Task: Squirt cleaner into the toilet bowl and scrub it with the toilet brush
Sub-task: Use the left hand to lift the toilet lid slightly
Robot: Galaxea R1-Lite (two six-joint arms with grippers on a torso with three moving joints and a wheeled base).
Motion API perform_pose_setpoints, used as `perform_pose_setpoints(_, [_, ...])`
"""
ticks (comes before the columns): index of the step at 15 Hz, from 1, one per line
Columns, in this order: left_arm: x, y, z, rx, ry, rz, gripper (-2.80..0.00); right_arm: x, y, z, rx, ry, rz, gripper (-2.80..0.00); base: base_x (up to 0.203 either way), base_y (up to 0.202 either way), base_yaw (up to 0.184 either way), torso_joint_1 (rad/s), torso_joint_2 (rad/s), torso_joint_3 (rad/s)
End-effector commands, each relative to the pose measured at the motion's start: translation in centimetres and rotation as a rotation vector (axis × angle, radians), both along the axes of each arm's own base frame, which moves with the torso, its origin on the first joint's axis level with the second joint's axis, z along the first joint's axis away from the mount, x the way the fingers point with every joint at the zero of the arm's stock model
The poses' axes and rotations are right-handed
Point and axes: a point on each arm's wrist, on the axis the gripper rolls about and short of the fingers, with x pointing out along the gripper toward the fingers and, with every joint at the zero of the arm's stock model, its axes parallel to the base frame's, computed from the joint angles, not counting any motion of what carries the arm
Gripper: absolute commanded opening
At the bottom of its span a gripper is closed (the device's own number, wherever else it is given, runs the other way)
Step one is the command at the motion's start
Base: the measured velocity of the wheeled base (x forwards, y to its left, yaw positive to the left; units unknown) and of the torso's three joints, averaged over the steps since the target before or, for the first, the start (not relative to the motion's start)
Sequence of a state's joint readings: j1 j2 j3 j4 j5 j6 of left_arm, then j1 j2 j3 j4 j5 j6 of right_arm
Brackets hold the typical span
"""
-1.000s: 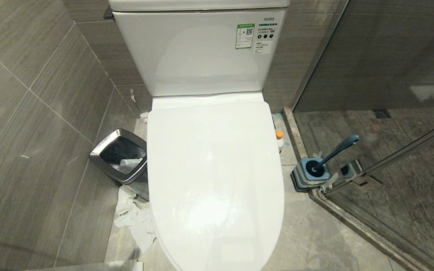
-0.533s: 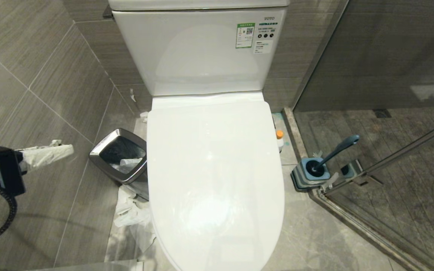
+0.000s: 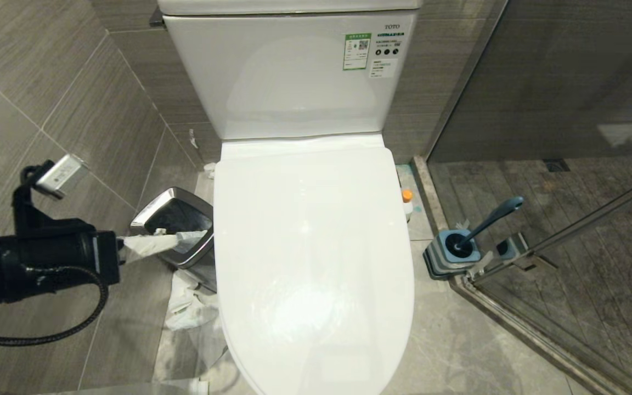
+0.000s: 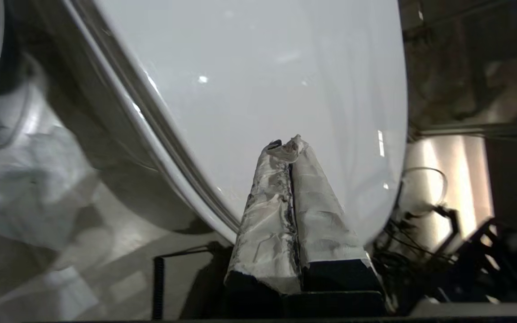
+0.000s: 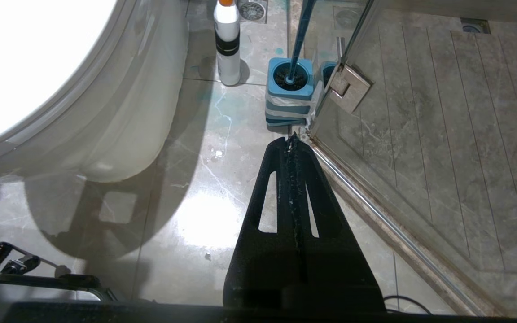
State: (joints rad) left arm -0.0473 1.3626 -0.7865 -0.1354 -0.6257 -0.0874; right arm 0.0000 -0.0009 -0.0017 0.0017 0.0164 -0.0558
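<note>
The left arm point(image 3: 25, 263) reaches in level from the left edge of the head view, its left gripper point(image 3: 154, 243) pressed shut, its 2 fingers point(image 4: 281, 211) wrapped in white. The right gripper point(image 5: 291, 146) points down at the floor, its 2 black fingers pressed together.

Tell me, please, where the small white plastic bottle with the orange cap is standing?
The small white plastic cleaner bottle stands upright on the floor at the robot's right, between the white ceramic toilet bowl and the square blue brush holder.
</note>
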Motion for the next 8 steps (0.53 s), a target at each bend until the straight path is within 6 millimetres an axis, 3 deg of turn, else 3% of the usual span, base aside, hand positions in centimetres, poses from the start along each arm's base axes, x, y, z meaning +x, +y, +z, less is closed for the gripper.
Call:
perform_pose_setpoints(1, [1.6, 0.2, -2.6, -0.057, 0.121, -0.076, -2.8, 0.0, 0.0, 0.0, -0.001, 0.001, 0.0, -2.8, 0.0, 0.0, 0.0, 0.0, 0.0, 0.0])
perform_pose_setpoints(5, [1.1, 1.0, -5.4, -0.157, 0.222, -0.209, -2.8, 0.0, 0.0, 0.0, -0.001, 0.001, 0.0, -2.8, 0.0, 0.0, 0.0, 0.0, 0.0, 0.0])
perform_pose_setpoints(6, [1.0, 1.0, -6.0, -0.17, 0.242, -0.227, 0.0, 0.0, 0.0, 0.0, -0.001, 0.001, 0.0, -2.8, 0.0, 0.0, 0.0, 0.0, 0.0, 0.0])
perform_pose_setpoints(8, [0.7, 0.9, -6.4, -0.199, 0.261, -0.267, 0.0, 0.0, 0.0, 0.0, -0.001, 0.001, 0.0, -2.8, 0.0, 0.0, 0.0, 0.0, 0.0, 0.0])
